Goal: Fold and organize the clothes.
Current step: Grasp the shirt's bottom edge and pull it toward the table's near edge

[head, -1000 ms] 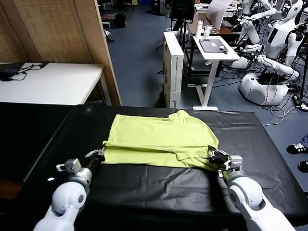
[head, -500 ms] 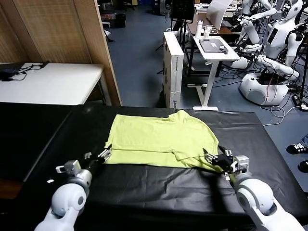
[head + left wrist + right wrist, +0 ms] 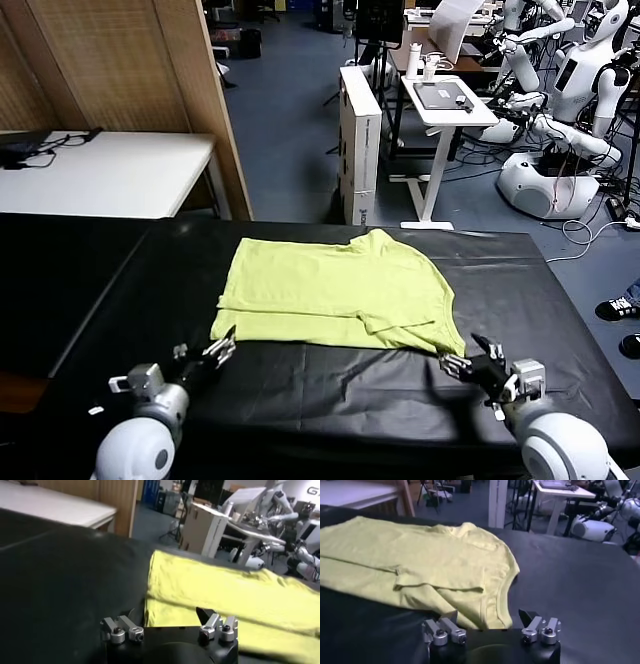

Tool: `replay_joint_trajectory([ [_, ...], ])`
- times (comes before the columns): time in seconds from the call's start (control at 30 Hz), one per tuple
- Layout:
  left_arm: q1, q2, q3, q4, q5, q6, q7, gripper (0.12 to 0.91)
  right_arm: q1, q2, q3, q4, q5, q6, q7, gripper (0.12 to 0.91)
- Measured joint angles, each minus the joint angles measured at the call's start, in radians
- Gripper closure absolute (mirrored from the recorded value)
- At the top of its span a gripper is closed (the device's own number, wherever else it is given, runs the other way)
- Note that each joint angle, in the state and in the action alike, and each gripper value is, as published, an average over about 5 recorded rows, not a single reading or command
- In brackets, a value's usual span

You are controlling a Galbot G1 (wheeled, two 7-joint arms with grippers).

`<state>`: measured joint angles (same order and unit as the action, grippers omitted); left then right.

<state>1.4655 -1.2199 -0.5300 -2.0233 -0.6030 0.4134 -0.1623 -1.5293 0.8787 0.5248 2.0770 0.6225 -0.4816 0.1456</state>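
Note:
The clothes are one lime yellow-green T-shirt (image 3: pixel 335 290), lying folded flat on the black table (image 3: pixel 330 400) with its doubled edge toward me. My left gripper (image 3: pixel 222 346) hovers open just off the shirt's near left corner, touching nothing. My right gripper (image 3: pixel 463 360) is open too, a little short of the near right corner. The left wrist view has the T-shirt (image 3: pixel 225 592) ahead of the open left gripper (image 3: pixel 165 617). In the right wrist view the T-shirt (image 3: pixel 420 560) and its folded sleeve lie ahead of the open right gripper (image 3: pixel 488 616).
A white table (image 3: pixel 100 170) and a wooden partition (image 3: pixel 130 60) stand at the back left. Beyond the black table's far edge are a tall cardboard box (image 3: pixel 360 140), a white desk (image 3: pixel 445 100) and parked white robots (image 3: pixel 560 120).
Both grippers were at the shirt's near corners; they have opened, let the fabric go and drawn back toward me. The shirt's near edge has settled flat.

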Motion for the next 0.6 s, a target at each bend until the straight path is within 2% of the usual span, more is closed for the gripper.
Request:
replay_joint_trajectory([
  [0.13,-0.003,-0.005,0.003,0.015,0.008,-0.003,0.001,0.123,-0.002,0.000,-0.003,-0.001,-0.003,0.000,0.000,0.274],
  [0.2,-0.007,-0.009,0.004,0.024,0.012,-0.004,0.002,0.123,-0.004,0.000,-0.005,-0.001,-0.004,0.000,-0.001,0.352],
  [0.33,-0.010,-0.014,0.006,0.032,0.016,-0.007,0.004,0.165,-0.010,0.000,-0.009,0.000,-0.009,0.000,-0.003,0.579],
  [0.47,-0.008,-0.013,0.006,0.036,0.019,-0.012,0.007,0.293,-0.011,0.000,-0.013,0.001,-0.010,0.000,-0.003,0.819],
  [0.5,-0.007,-0.012,0.006,0.038,0.021,-0.014,0.009,0.349,-0.012,-0.001,-0.013,0.002,-0.009,0.000,-0.001,0.853],
  [0.6,-0.006,-0.011,0.007,0.043,0.032,-0.020,0.017,0.517,-0.016,-0.006,-0.012,0.010,0.003,-0.002,0.006,0.884],
])
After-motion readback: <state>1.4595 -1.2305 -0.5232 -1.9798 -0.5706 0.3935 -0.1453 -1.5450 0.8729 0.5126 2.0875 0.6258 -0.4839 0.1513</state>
